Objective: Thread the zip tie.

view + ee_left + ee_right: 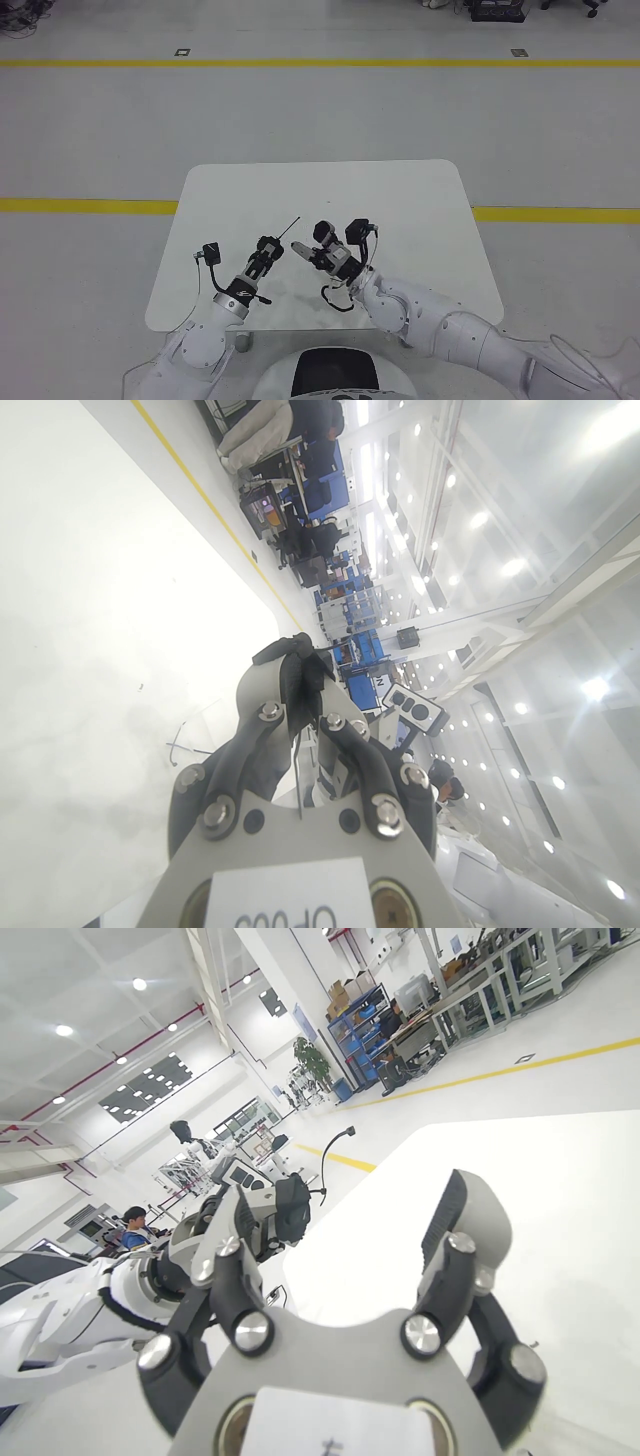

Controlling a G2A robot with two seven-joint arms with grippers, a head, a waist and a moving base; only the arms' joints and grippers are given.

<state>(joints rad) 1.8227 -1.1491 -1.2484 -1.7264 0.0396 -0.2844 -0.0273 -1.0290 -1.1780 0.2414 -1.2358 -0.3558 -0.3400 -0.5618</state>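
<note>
Left tool (268, 250), lower ctr-left of the top view, is clamped on the zip tie (290, 226) and holds it above the white tabletop (420, 200). The strap sticks out past the fingertips toward the upper right of that frame. In the right wrist view it curves up to a small blocky head end. In the left wrist view a thin length runs back btwn the pads toward the palm.

Just right of it, the right tool (308, 245) faces the tie w/ fingers spread apart and nothing btwn them, near the strap but not touching.

Step, as I read it: set-up before threading. The tie is one open strip, no loop yet. Next move prob. calls for the right tool to pinch a free end, then bend the strap so tip meets head slot. That needs fine alignment, and the left grip mustn't slip.
</note>
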